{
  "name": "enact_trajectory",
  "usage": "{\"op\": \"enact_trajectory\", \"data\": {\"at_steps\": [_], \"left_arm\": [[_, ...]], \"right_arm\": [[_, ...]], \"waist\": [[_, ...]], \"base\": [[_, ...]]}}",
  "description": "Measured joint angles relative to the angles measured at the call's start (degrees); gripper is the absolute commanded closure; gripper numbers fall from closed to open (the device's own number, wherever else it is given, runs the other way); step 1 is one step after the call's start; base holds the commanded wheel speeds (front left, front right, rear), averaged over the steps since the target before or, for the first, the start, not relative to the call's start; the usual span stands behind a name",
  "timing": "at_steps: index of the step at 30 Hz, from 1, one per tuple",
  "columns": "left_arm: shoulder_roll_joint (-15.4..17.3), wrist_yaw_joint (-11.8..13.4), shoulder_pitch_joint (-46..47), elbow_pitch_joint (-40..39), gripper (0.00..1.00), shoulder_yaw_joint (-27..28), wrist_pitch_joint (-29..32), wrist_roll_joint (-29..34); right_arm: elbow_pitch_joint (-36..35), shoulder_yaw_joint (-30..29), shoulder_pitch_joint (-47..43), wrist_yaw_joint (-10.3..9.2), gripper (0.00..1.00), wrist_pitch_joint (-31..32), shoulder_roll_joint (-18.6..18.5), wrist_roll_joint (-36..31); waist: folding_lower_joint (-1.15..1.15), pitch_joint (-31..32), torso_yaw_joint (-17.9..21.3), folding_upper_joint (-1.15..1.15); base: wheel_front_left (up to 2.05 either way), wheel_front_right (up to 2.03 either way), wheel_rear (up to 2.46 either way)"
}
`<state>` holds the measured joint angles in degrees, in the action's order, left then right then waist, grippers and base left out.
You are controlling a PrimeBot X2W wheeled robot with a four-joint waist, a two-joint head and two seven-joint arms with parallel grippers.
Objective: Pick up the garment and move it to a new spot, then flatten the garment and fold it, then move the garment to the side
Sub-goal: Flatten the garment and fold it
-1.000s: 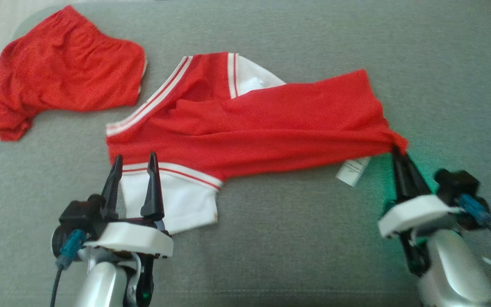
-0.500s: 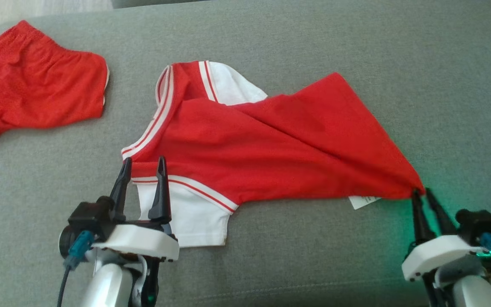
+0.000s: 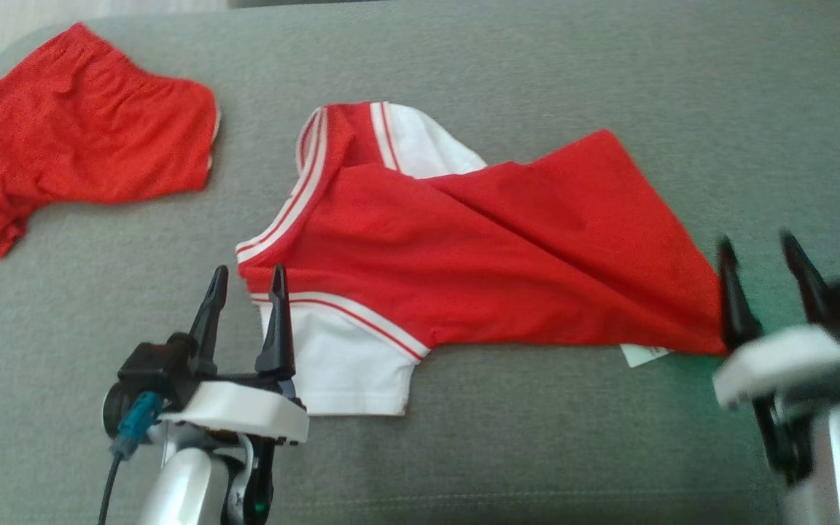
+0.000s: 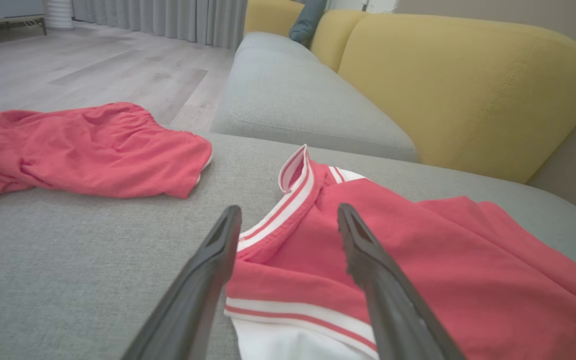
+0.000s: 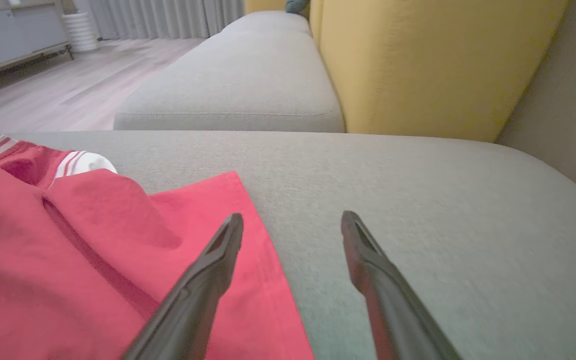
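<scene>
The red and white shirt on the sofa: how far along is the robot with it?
Moving looks done: the shirt lies on the grey cushion. Flattening is in hand: folds cross it diagonally, and the left gripper and right gripper stand open at its edges, holding nothing. Folding and setting it aside remain.

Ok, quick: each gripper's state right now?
Left gripper: jaws open, empty, at the shirt.
Right gripper: jaws open, empty, at the shirt's edge.
</scene>
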<state>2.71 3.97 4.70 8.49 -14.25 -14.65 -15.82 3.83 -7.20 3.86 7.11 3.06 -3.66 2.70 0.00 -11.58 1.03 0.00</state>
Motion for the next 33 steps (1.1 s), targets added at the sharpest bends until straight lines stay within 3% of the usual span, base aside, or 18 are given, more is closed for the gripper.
{"op": "enact_trajectory", "data": {"at_steps": [8, 16, 21, 22, 23, 26, 33], "left_arm": [[-0.01, 0.19, 1.15, -0.76, 0.00, -1.63, 0.00, -1.01], [-0.01, 1.02, 2.05, -1.11, 0.00, -1.87, 0.00, -1.82], [-0.02, 1.12, 2.81, -1.59, 0.00, -2.16, 0.00, -2.16], [-0.03, 1.14, 2.92, -1.74, 0.00, -2.20, 0.00, -2.16], [-0.02, 1.14, 2.94, -1.77, 0.00, -2.20, 0.00, -2.18], [-0.03, 1.14, 2.94, -1.83, 0.00, -2.20, 0.00, -2.26], [-0.03, 1.56, 3.94, -2.71, 0.00, -2.13, 0.00, -2.58]], "right_arm": [[14.15, 8.65, 16.70, 0.00, 0.00, 8.97, -7.67, 1.37], [27.20, 15.57, 25.81, 0.00, 0.00, 17.24, -13.21, 5.90], [31.73, 18.57, 30.56, 0.00, 0.00, 22.26, -15.68, 10.13], [32.15, 19.13, 31.58, 0.00, 0.07, 23.09, -16.16, 11.04], [32.44, 19.86, 32.50, 0.00, 0.48, 23.82, -16.67, 11.92], [32.92, 21.85, 34.26, 0.00, 1.00, 24.47, -17.86, 13.78], [36.17, 20.61, 38.21, 0.01, 1.00, 18.19, -19.08, 12.36]], "waist": [[0.00, -1.96, -4.45, 0.00], [0.00, -4.33, -9.48, 0.00], [0.00, -5.93, -11.41, 0.00], [0.00, -6.23, -11.66, 0.00], [0.00, -6.51, -11.87, 0.00], [0.00, -7.32, -12.29, 0.00], [0.01, -9.15, -12.55, 0.00]], "base": [[0.00, 0.00, 0.00], [0.00, 0.00, 0.00], [0.00, 0.00, 0.00], [0.00, 0.00, 0.00], [0.00, 0.00, 0.00], [0.00, 0.00, 0.00], [0.00, 0.00, 0.00]]}}
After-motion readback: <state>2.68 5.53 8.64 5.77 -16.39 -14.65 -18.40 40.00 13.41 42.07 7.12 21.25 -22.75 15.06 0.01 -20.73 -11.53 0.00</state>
